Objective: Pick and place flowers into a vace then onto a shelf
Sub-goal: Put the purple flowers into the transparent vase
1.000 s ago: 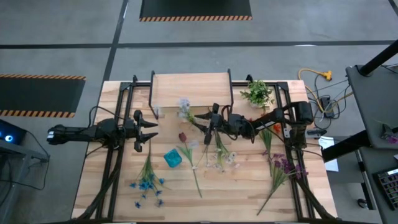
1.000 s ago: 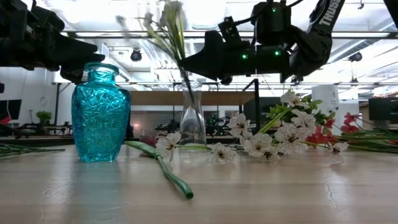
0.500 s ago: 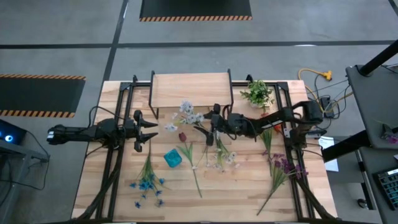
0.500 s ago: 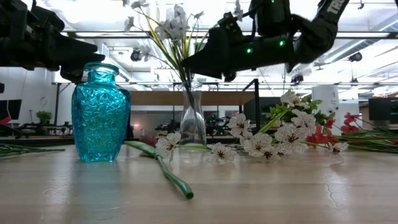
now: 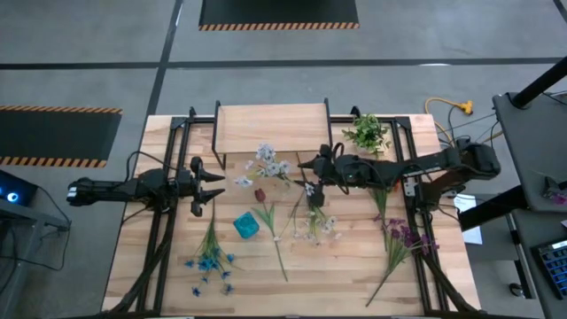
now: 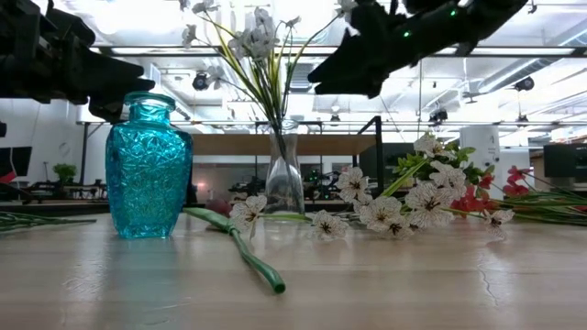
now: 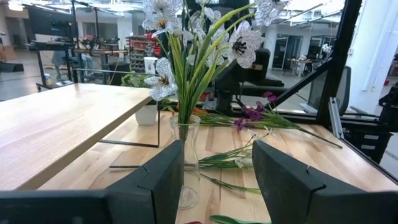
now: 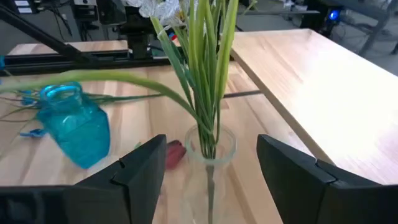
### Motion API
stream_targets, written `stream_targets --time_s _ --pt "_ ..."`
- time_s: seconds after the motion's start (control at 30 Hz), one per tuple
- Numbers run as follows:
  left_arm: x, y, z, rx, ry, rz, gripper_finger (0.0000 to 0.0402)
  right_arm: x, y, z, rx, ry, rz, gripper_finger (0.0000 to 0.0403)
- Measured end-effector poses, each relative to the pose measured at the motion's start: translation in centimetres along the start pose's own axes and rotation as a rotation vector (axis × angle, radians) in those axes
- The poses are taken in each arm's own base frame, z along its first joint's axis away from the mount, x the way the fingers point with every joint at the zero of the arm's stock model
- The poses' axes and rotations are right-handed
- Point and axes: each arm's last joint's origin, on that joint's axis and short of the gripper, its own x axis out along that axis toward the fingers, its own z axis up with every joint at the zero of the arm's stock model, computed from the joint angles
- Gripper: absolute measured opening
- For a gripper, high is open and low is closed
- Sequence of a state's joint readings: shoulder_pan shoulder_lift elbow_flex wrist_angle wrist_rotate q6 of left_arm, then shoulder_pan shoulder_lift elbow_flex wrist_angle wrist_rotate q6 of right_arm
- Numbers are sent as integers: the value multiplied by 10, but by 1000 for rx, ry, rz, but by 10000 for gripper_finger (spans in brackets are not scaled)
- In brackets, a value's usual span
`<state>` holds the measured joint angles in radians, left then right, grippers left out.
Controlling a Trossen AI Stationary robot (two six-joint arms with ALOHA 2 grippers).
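A: What could go wrong here?

B: The right gripper (image 5: 312,167) stands wide and empty just beside the clear vase (image 6: 283,179); a stray brush could tip it and spill the white flowers (image 6: 249,38) standing in it.

A: The poses?

B: The right arm stretches level above the table. The left gripper (image 5: 215,182), partly open and empty, waits opposite; the shelf (image 5: 273,125) lies beyond the vase.

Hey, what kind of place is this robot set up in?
Probably a robotics lab or workshop in an industrial hall. A grey concrete floor with hazard-striped mats surrounds the wood-plank table, ceiling lights hang from open beams, and more workbenches stand behind the clear vase of flowers.
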<state>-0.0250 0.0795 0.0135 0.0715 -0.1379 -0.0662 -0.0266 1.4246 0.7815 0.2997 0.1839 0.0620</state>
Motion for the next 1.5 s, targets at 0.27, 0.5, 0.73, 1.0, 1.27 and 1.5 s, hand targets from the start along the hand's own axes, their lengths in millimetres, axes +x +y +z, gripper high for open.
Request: stream_targets --time_s 0.27,0.5,0.73,1.0,1.27,1.5 --pt "0 0 0 0 -1 0 174 -21 2 4 -2 67 14 242" --pt "0 0 0 0 -1 0 174 -41 0 -1 119 194 -52 242" --pt "0 0 0 0 -1 0 174 -59 1 -13 269 342 -118 242" --pt "0 0 0 0 -1 0 174 -67 23 -23 388 448 -47 242" --pt "0 0 0 0 -1 0 174 -72 38 -25 316 418 -70 242" --pt "0 0 0 0 -1 0 174 -71 37 -22 -5 386 -31 242"
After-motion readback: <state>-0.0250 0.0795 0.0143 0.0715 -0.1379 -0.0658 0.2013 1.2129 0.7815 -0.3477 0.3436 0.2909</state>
